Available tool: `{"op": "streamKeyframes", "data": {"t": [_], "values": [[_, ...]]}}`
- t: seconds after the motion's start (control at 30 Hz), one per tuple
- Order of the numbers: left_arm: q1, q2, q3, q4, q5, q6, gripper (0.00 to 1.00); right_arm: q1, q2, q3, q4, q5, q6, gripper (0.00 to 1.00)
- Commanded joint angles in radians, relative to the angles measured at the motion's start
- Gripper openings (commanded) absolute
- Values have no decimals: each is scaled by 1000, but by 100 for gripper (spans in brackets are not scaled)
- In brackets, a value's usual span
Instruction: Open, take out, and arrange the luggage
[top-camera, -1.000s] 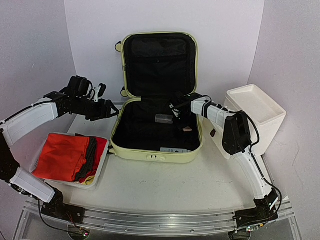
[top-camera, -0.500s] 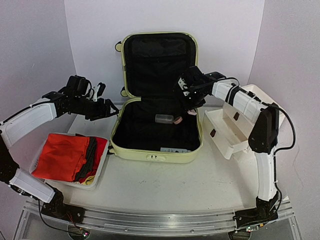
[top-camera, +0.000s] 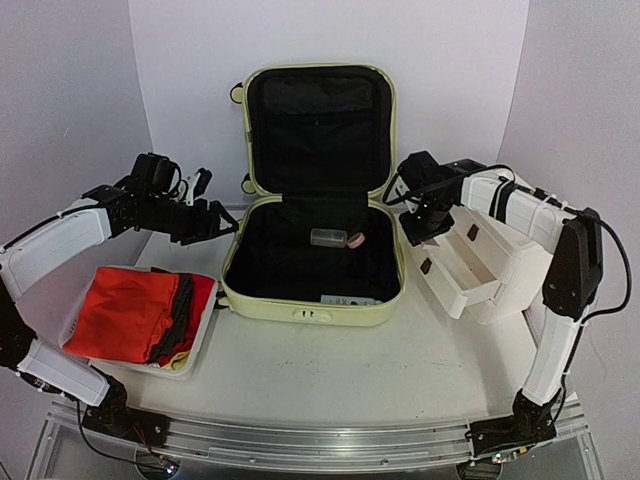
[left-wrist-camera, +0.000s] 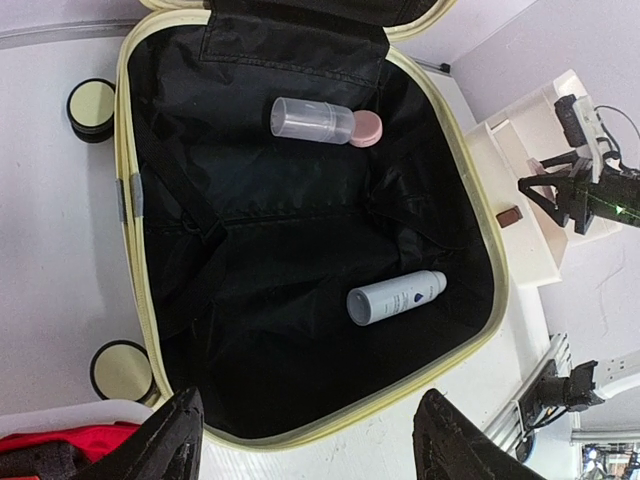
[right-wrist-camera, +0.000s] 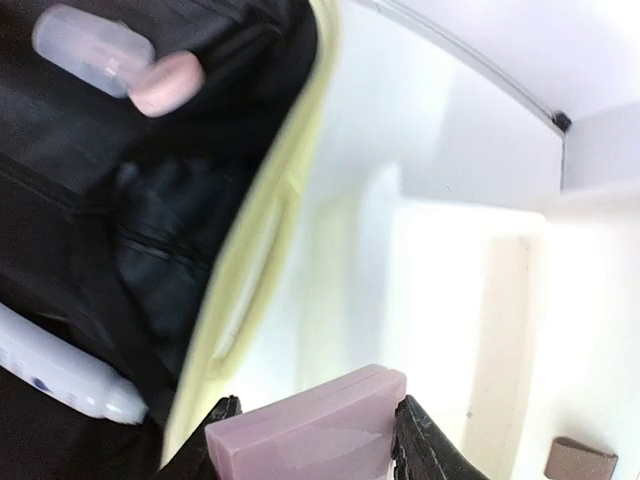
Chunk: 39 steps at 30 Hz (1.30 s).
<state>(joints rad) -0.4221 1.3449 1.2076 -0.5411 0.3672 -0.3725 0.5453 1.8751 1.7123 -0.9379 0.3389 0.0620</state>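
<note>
my right gripper (right-wrist-camera: 312, 445) pinches lilac block (right-wrist-camera: 325, 412) over drawer box (top-camera: 500, 272), table's right edge | my left gripper (left-wrist-camera: 308, 425) wide, beside luggage (top-camera: 310, 306)

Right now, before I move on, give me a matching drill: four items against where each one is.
Items: 1 pink block; 2 pink-capped clear bottle; 3 white spray bottle; 4 red cloth.
Places: A luggage, hinge end; B white basket; C right claw; D luggage, front end.
Pairs: 1-C; 2-A; 3-D; 4-B.
</note>
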Motion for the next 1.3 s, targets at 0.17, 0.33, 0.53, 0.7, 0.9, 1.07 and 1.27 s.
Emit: {"op": "streamKeyframes", "data": {"t": [0.17,0.33,0.53,0.7,0.9,1.07,1.27], "values": [[-3,7,84,-60,125,3,73,-104,-146,-161,129,-41,-48,65],[-16,10,105,-66,102,7,73,-105,-111,-124,146,21,-53,83],[-70,31,72,-29,52,-3,73,-104,-88,-11,124,-157,-51,80],[-77,24,40,27,39,-19,73,-82,22,126,124,-332,-4,75],[-78,26,26,43,24,-5,73,-8,252,374,127,-311,186,73],[-78,11,9,55,0,-4,73,40,396,491,194,-233,463,71],[-78,-12,-21,63,2,-11,73,47,492,533,243,-73,756,60]]}}
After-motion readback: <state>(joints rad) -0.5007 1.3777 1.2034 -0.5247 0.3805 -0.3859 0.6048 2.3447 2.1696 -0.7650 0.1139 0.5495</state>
